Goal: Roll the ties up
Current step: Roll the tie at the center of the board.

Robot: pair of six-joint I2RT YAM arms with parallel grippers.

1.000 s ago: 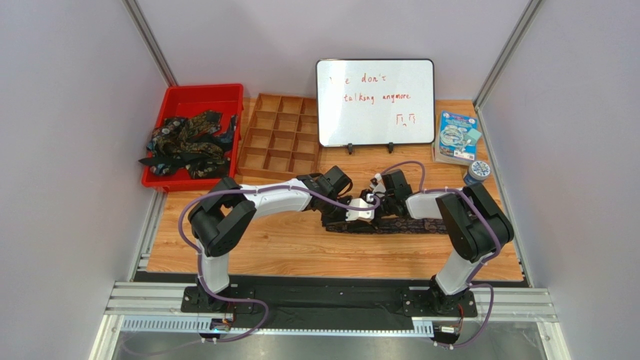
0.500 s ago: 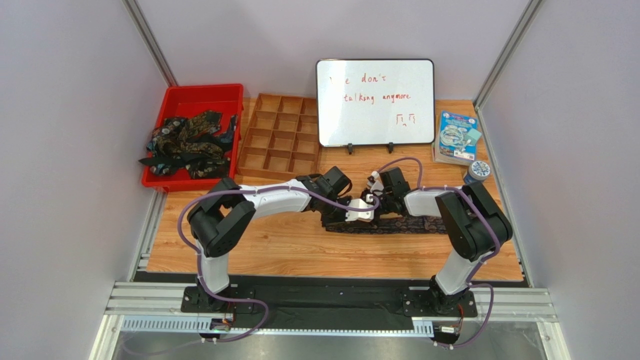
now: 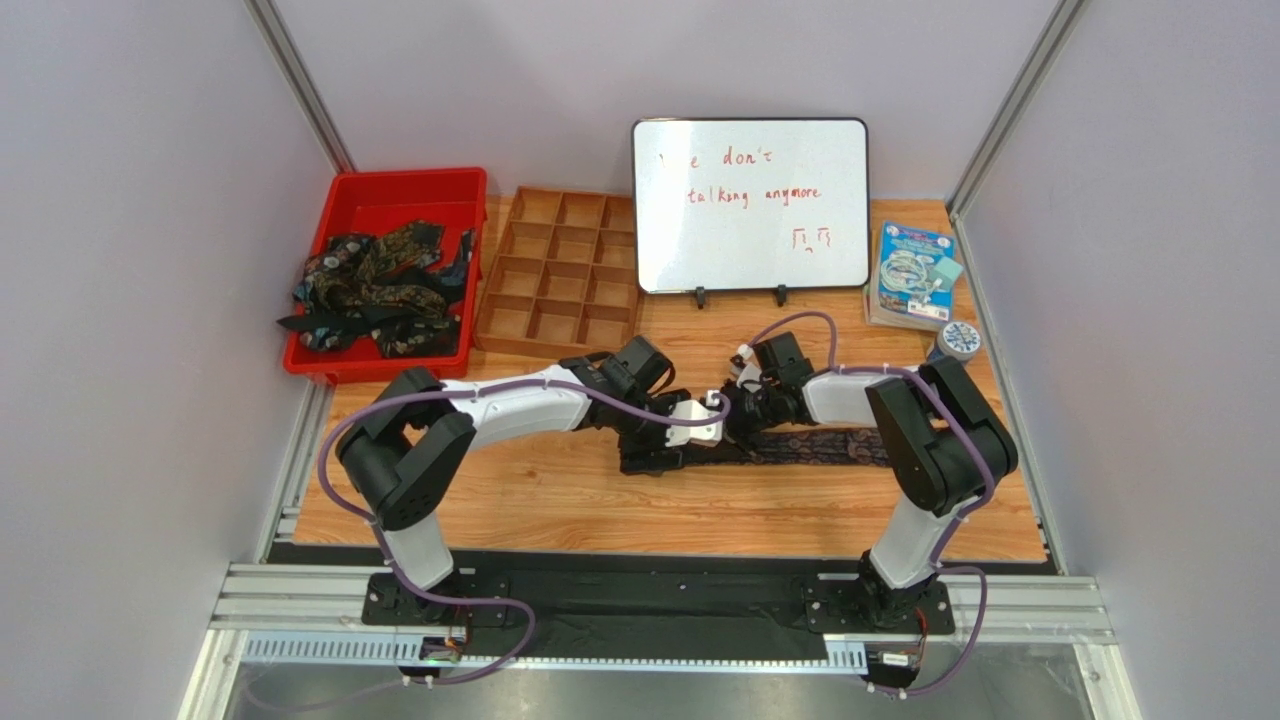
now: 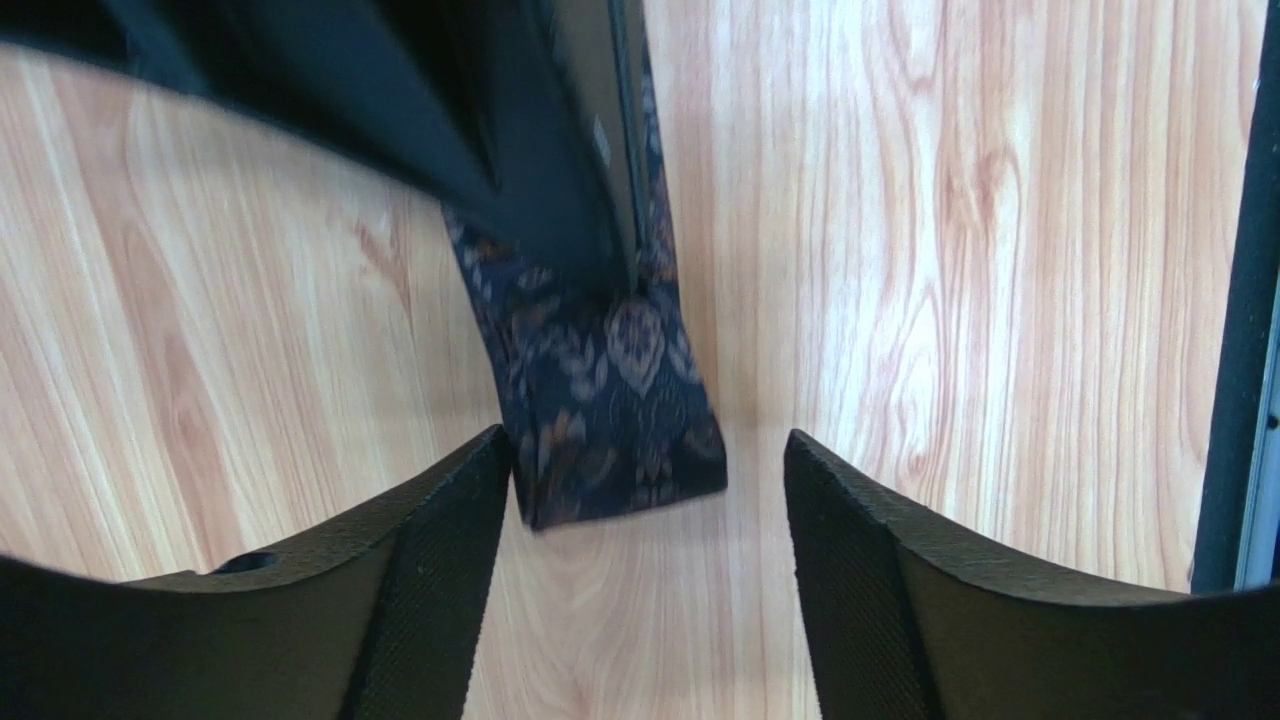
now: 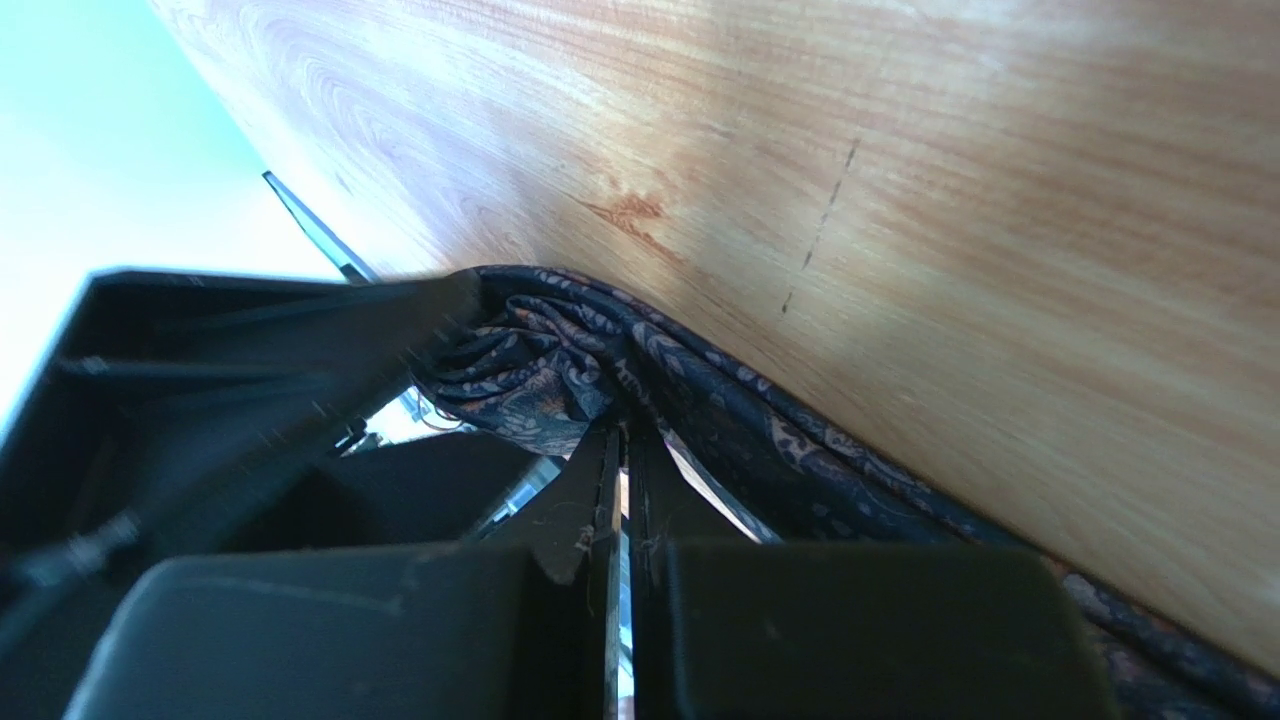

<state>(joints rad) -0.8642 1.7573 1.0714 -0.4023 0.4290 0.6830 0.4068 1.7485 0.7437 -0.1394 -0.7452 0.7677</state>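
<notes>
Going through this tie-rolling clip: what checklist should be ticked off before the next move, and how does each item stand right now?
1. Is the left pincer open: ok, it straddles the free end of the tie.
2. Does the right pincer hold the tie: ok, shut with bunched fabric at its tips.
3. Does the rest of the tie lie flat on the table: ok, a straight strip in the top view.
4. Is a neat roll begun: cannot tell, only bunched folds show.
5. Are the other ties out of the way: ok, in the red bin.
</notes>
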